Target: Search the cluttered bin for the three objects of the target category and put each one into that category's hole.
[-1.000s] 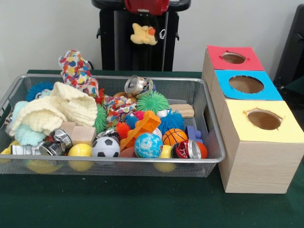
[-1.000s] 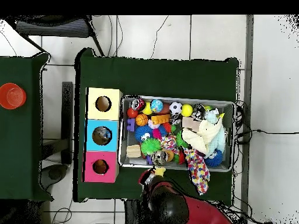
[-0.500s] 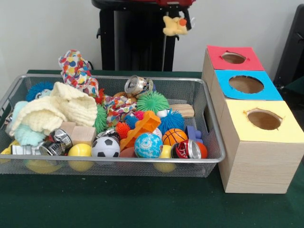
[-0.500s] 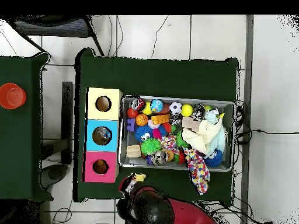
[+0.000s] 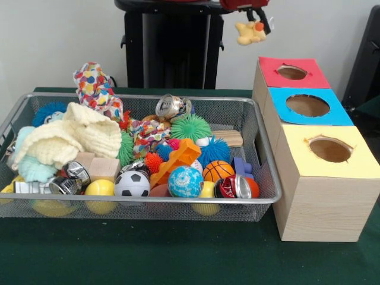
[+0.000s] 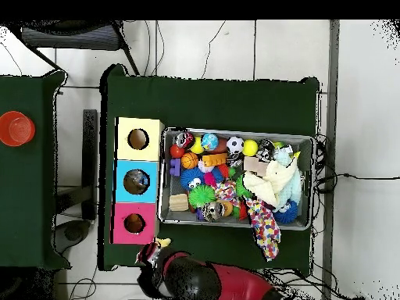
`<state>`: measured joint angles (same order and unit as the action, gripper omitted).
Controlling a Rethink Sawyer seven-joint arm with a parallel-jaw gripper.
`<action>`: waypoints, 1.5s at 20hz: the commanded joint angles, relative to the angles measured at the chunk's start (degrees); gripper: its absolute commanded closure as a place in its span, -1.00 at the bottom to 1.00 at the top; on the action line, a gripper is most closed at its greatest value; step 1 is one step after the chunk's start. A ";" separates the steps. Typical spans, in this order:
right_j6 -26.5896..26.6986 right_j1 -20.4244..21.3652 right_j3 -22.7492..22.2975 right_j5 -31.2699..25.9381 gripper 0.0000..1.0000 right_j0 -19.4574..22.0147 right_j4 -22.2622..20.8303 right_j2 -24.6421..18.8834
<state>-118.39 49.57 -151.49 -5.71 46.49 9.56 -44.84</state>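
The silver wire mesh bin sits on the green table, full of balls, cans, cloths and wooden blocks; it also shows in the overhead view. My gripper is high at the top edge of the front view, shut on a yellow plush duck that hangs below it, behind and left of the red-topped box. In the overhead view the gripper with the duck is just below the red-topped box.
Three wooden boxes with holes stand in a row right of the bin: red-topped, blue-topped, yellow-topped. The black pedestal stands behind the bin. A second green table with a red bowl lies at the overhead view's left.
The gripper with the duck has moved from above the bin's far edge towards the red-topped box, to the right in the front view and left in the overhead view.
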 commanded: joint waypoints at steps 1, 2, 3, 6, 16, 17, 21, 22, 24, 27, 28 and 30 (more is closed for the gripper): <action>-15.02 -11.75 1.38 0.78 1.00 3.15 4.63 -9.80; -14.91 -12.22 1.55 0.55 1.00 3.23 4.55 -9.87; -14.67 -13.27 1.68 -0.01 1.00 3.55 4.58 -10.30; -14.15 -14.58 1.93 -1.03 1.00 3.92 4.46 -10.79; -12.79 -15.79 3.38 -8.50 1.00 6.30 6.40 -16.86; -12.18 -15.58 3.82 -9.51 1.00 6.43 6.50 -16.76; -7.39 -16.38 7.35 -14.07 1.00 6.04 5.82 -13.16; -6.32 -16.52 8.37 -15.43 1.00 5.89 5.57 -12.21; -4.57 -16.73 10.10 -17.59 1.00 5.57 4.99 -10.43; -2.51 -17.13 12.52 -20.87 1.00 5.05 3.92 -8.05; -2.03 -17.50 13.28 -21.65 1.00 4.92 3.60 -7.45; -1.23 -18.35 14.61 -22.88 1.00 4.65 3.00 -6.37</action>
<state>-119.06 34.82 -149.54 -22.59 51.47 11.06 -55.14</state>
